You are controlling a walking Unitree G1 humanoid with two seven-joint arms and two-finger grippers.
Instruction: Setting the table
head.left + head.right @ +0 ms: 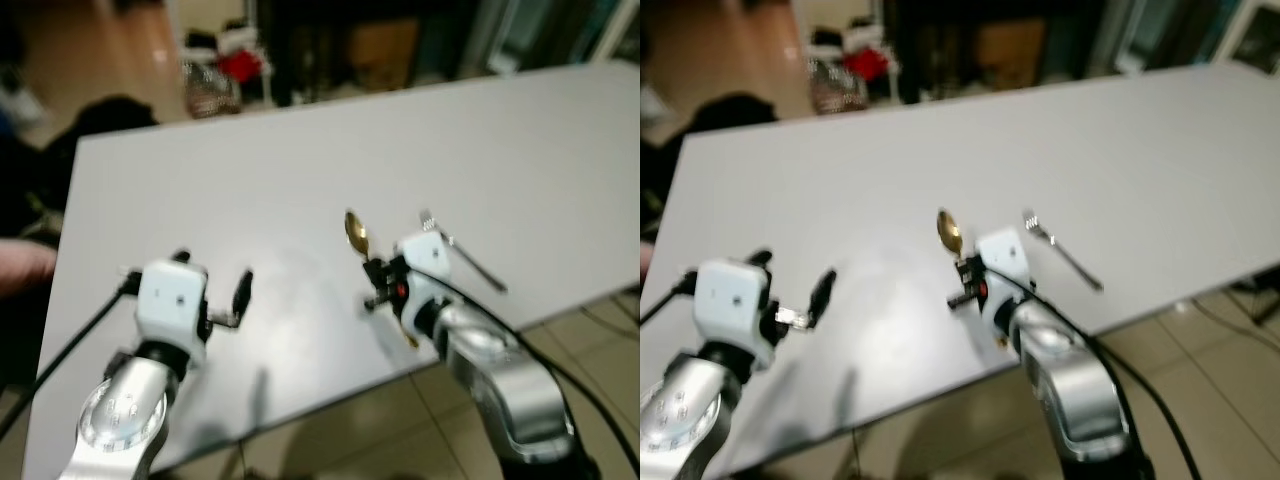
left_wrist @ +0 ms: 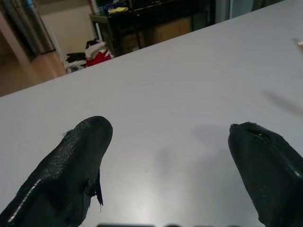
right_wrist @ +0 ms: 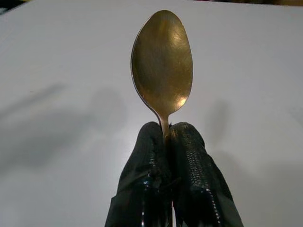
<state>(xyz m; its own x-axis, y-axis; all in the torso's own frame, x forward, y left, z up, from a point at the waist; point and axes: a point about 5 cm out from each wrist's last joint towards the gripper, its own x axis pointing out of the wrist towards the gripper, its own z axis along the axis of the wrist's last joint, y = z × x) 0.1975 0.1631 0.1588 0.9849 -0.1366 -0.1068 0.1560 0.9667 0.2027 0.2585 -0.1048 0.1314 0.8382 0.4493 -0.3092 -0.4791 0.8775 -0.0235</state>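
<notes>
A gold spoon is pinched by its neck in my right gripper, which is shut on it; the bowl points away over the white table and the handle end sticks out below the wrist. A silver fork lies flat on the table just to the right of that gripper. My left gripper hovers low over the table's near left part, open, with nothing between its black fingers.
The table's near edge runs just under both wrists, with tiled floor below. Beyond the far edge stand dark furniture and a red-and-white heap. A dark bag or chair sits past the left corner. A person's hand shows at the left edge.
</notes>
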